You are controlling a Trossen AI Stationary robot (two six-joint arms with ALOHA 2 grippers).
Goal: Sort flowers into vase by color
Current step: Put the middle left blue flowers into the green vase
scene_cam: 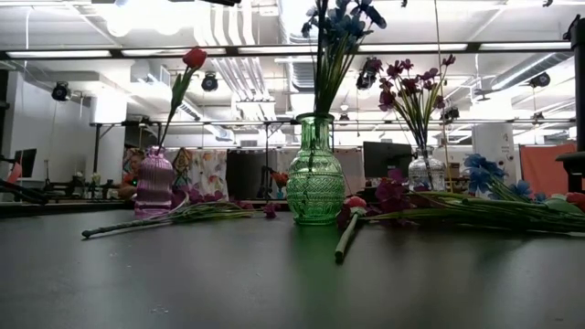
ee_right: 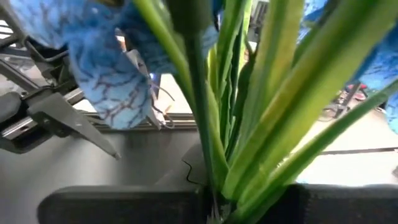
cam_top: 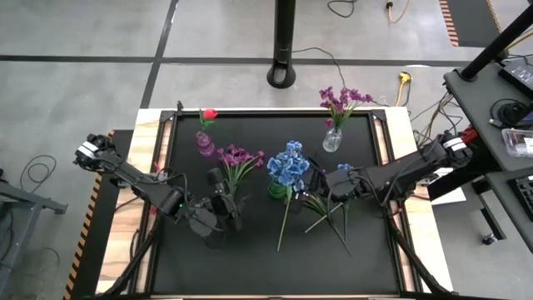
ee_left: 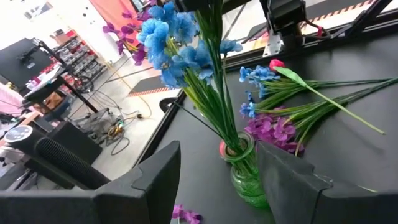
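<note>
A green glass vase (cam_top: 277, 190) stands mid-table with blue flowers (cam_top: 289, 162) upright in its neck (scene_cam: 315, 123). My right gripper (cam_top: 316, 178) reaches in level from the table's right and is shut on their stems. My left gripper (ee_left: 217, 186) waits open to the vase's left, the vase (ee_left: 245, 177) showing beyond its spread fingers. A pink vase (cam_top: 204, 143) holds a red tulip (cam_top: 210, 113). A clear vase (cam_top: 331, 140) holds purple flowers (cam_top: 341, 98). More purple flowers (cam_top: 238, 157) lie by my left gripper (cam_top: 231, 198). My right gripper pinches the bundle of green stems (ee_right: 217, 186) of the blue flowers between its two fingers, below the blooms. The fingers come level from the table's right side and lie across the stems. The stems stand upright, with their lower ends in the green vase's neck.
Loose flowers lie on the dark mat right of the green vase: blue (ee_left: 255, 74), purple (ee_left: 273, 130) and a red tulip (ee_left: 277, 64). One long stem (cam_top: 286, 221) lies near the vase's front. A black post (cam_top: 285, 42) stands beyond the far edge.
</note>
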